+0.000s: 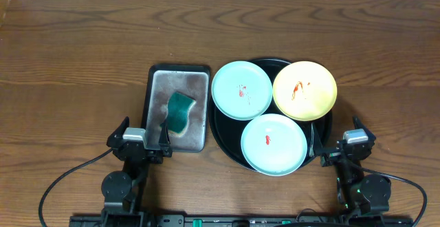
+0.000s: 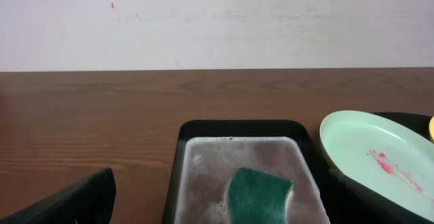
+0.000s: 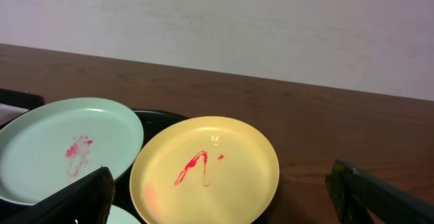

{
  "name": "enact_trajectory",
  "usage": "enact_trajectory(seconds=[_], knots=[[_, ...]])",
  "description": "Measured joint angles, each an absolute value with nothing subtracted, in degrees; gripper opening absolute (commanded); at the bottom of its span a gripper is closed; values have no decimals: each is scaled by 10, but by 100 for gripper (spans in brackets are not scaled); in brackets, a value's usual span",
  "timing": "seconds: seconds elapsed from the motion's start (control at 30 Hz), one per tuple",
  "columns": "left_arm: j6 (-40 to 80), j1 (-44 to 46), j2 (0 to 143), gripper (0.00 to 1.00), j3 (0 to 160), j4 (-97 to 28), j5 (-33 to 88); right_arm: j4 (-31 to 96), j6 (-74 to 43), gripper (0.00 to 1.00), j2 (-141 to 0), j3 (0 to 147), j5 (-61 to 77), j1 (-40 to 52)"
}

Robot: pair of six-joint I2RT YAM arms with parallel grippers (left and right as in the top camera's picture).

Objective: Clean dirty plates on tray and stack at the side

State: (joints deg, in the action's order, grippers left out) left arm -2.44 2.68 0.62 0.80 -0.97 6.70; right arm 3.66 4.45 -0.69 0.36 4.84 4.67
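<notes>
The yellow plate (image 1: pixel 304 89) and two blue plates (image 1: pixel 273 144) on the tray (image 1: pixel 223 129) look light, stiff and slick, so I'd pinch a raised rim. Left hand (image 1: pixel 146 131) and right hand (image 1: pixel 337 139) gape empty.

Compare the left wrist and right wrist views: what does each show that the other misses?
Left wrist only: the sponge lying in the grey tray. Right wrist only: the yellow plate, smeared red. Both: the same red-smeared blue plate, the rim of the black tray, the table and the wall.
</notes>
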Motion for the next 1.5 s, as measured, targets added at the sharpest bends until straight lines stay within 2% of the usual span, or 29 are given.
enact_trajectory(seconds=[0.7, 0.87, 1.0, 1.37, 1.5], knots=[[-2, 27, 6, 96, 15, -21, 67, 35, 36, 99, -7, 4, 58, 47], [16, 27, 41, 96, 61, -113, 67, 43, 0, 99, -10, 9, 71, 47], [23, 27, 123, 96, 140, -177, 67, 107, -15, 99, -46, 56, 81, 47], [32, 27, 391, 96, 410, -404, 68, 328, -26, 99, -299, 314, 123, 47], [39, 27, 455, 96, 468, -492, 74, 369, -26, 99, -385, 374, 146, 47]])
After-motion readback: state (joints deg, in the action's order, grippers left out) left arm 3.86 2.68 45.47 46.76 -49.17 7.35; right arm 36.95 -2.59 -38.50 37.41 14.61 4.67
